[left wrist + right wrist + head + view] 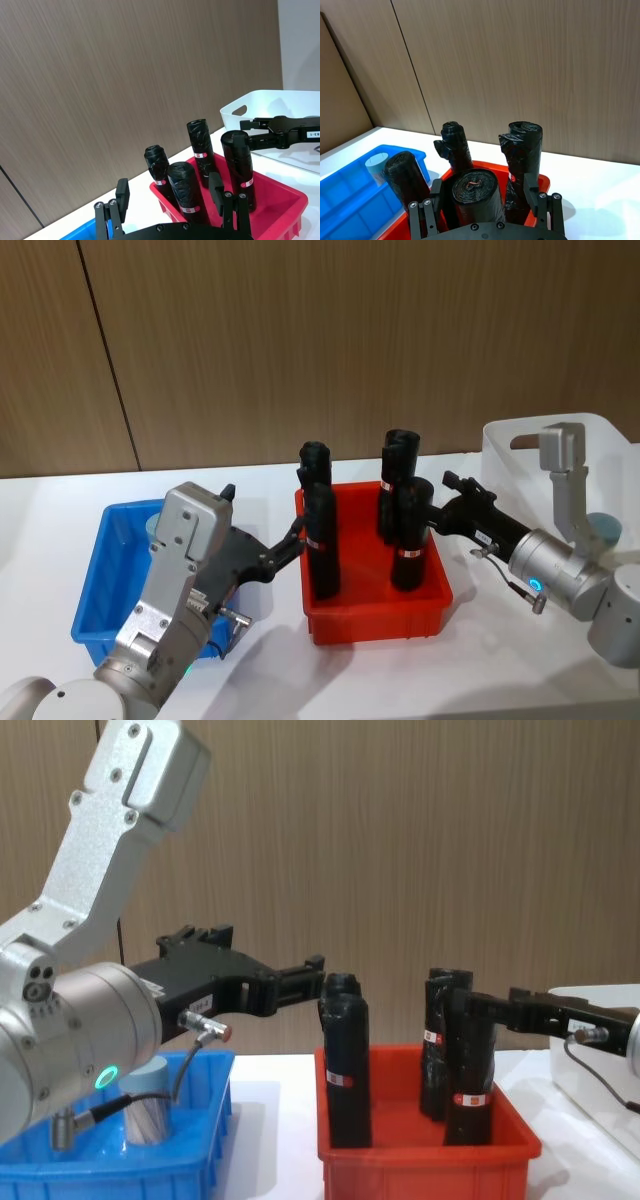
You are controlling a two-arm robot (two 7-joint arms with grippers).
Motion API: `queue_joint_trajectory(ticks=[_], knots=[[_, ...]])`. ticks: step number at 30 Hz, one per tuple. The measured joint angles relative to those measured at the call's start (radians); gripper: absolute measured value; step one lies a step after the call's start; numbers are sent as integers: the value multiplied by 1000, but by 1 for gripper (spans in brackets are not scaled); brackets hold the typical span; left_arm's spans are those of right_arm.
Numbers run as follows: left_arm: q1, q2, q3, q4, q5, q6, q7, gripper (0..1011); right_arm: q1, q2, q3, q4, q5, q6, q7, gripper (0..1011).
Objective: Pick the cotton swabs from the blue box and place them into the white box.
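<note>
Black rolls (322, 530) in red bin (375, 621) btwn boxes

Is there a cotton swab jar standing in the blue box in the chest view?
Yes, one jar with a grey-blue lid stands inside the blue box, partly behind the left arm.

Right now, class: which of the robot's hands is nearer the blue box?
Left. The left hand hangs by the blue box's right rim, facing the red box. The right hand is beyond that red box, by the white box.
</note>
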Motion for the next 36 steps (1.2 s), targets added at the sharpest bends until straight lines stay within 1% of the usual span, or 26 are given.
queue_joint_trajectory(ticks=[14,16,24,26,27,29,30,33,34,36], knots=[[0,0,0,0,0,0,0,1004,41,-13,-10,78,-5,-18,34,1001],[0,0,0,0,0,0,0,1004,53,-17,-13,101,-9,-23,39,1001],[0,0,0,0,0,0,0,1004,82,-27,-21,154,-19,-39,50,999],[0,0,0,0,0,0,0,1004,92,-30,-23,171,-24,-45,52,967],[0,0,0,0,0,0,0,1004,97,-33,-25,184,-25,-48,53,929],[0,0,0,0,0,0,0,1004,103,-34,-27,195,-28,-52,54,907],[0,0,0,0,0,0,0,1004,109,-37,-28,206,-30,-55,54,850],[0,0,0,0,0,0,0,1004,118,-40,-30,224,-32,-61,55,797],[0,0,0,0,0,0,0,1004,123,-42,-31,235,-33,-66,56,745],[0,0,0,0,0,0,0,1004,129,-44,-32,244,-34,-70,56,707]])
